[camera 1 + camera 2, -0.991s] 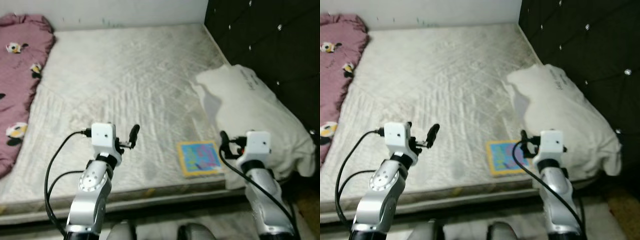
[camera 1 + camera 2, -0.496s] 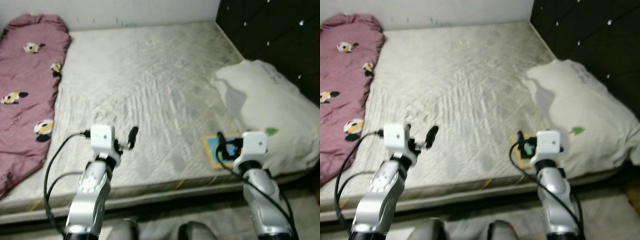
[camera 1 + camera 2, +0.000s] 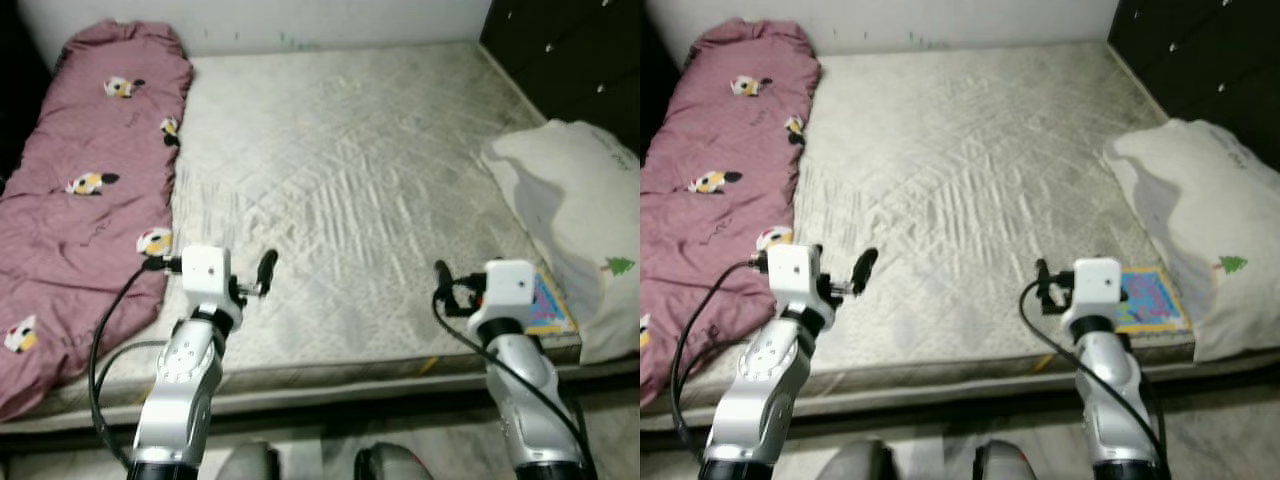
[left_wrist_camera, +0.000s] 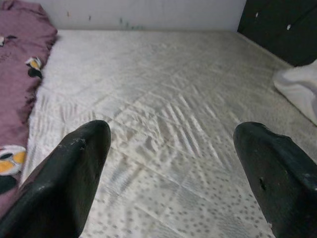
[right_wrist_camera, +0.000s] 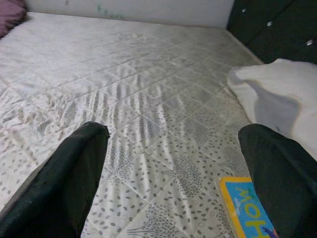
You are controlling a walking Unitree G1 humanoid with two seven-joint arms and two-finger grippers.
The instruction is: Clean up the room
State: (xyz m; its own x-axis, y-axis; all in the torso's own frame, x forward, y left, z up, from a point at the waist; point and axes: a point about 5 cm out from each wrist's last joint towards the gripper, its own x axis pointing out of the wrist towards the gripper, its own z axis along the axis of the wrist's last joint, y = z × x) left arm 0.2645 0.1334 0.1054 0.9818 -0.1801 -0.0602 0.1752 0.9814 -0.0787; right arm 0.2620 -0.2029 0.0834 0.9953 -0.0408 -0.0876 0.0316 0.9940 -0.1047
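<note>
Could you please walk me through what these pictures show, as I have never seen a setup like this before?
This is a humanoid robot standing at the side of a bed. Two pictures come from a stereo camera on its head, looking down at its two silver arms. The other two come from cameras on its wrists, looking out between each gripper's black fingers.

The left gripper and right gripper are both raised over the near edge of the mattress, jaws open, holding nothing.

On the bare quilted mattress lie a maroon blanket with small cartoon animal prints along the robot's left, a white pillow on its right against the dark headboard, and a colourful picture book beside the pillow, partly behind the right wrist.
</note>
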